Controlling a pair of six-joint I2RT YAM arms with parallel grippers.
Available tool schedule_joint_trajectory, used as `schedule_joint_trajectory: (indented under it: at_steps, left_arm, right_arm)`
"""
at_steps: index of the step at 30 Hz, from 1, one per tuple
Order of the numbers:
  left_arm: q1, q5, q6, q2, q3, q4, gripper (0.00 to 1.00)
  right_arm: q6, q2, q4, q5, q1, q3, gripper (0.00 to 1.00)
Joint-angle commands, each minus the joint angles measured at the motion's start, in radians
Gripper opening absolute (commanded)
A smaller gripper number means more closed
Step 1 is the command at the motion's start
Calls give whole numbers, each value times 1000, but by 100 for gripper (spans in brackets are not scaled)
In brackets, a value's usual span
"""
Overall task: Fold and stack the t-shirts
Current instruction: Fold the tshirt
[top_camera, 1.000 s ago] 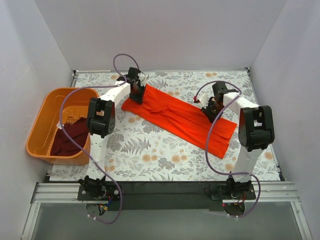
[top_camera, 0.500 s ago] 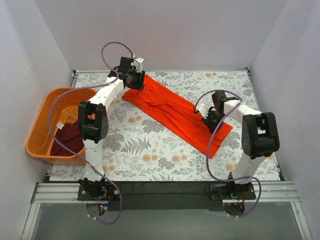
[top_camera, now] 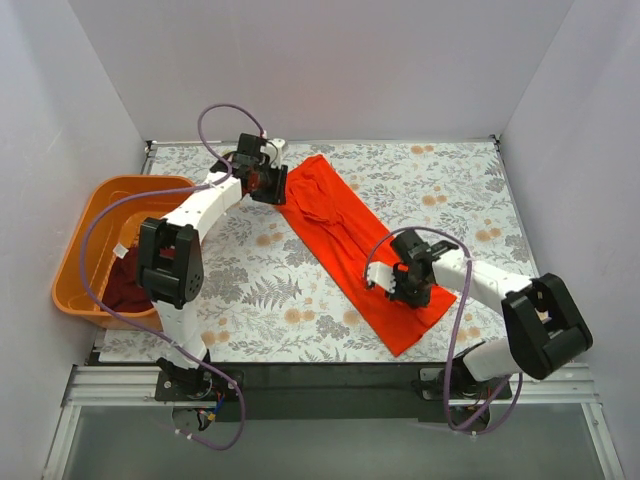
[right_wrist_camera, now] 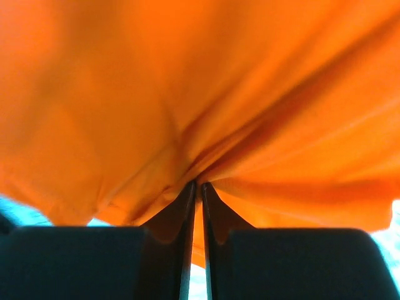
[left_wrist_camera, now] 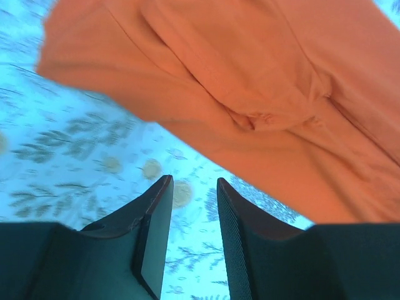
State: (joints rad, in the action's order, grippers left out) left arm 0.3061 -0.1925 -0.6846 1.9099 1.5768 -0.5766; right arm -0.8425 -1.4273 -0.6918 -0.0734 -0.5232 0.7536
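The orange-red t-shirt [top_camera: 345, 235] lies folded into a long strip, running diagonally from the back middle of the table to the front right. My right gripper [top_camera: 405, 283] is shut on the cloth near the strip's front end; the fabric [right_wrist_camera: 206, 106] bunches into folds at its fingertips. My left gripper [top_camera: 262, 182] hovers at the strip's far left corner, open, with only floral table between its fingers [left_wrist_camera: 156, 225]; the shirt [left_wrist_camera: 250, 100] lies just ahead of them. The dark maroon t-shirt [top_camera: 128, 280] lies crumpled in the orange basket [top_camera: 100, 205].
The basket stands at the table's left edge. The floral tablecloth [top_camera: 270, 290] covers the table. White walls enclose the back and both sides. Purple cables loop above each arm.
My right gripper has dragged the shirt's near end toward the front, turning the strip steeper. My left gripper has let go of the far corner and stands open beside it.
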Motion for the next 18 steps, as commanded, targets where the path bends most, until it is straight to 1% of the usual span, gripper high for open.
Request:
schedule_joint_trajectory:
  at_steps: [1,5,6,8,9,11,12,15,16,18]
  left_arm:
    - [91,44,-18,18,-18,-16,33]
    - [107,76,-44,138,55,-14,30]
    - [107,71,-49,190,96,-17,30]
    - [108,77,-65,241,141,-32,28]
    - [110,73,-69,271,188,-54,27]
    - [111,96,-79,340,225,-71,24]
    - [110,103,-79,359,254,-77,23]
    - [110,165,-41,445,324,-78,21]
    - [110,180,-11,503,391,-77,20]
    - [103,234,25,567,475,-59,20]
  right_arm:
    - [89,36,-136,-97,-113,-79,13]
    - [94,59,-187,-138,-136,-4,13]
    - [92,65,-204,-146,-135,34,13]
    - [92,74,-206,-134,-133,68,13]
    - [94,77,-207,-129,-123,90,13]
    - [98,77,-212,-129,-106,147,14]
    - [102,74,-213,-132,-78,162,14]
    - [91,58,-216,-114,-25,197,15]
    - [82,51,-216,-109,-12,197,15]
    - [31,35,-210,-95,12,179,14]
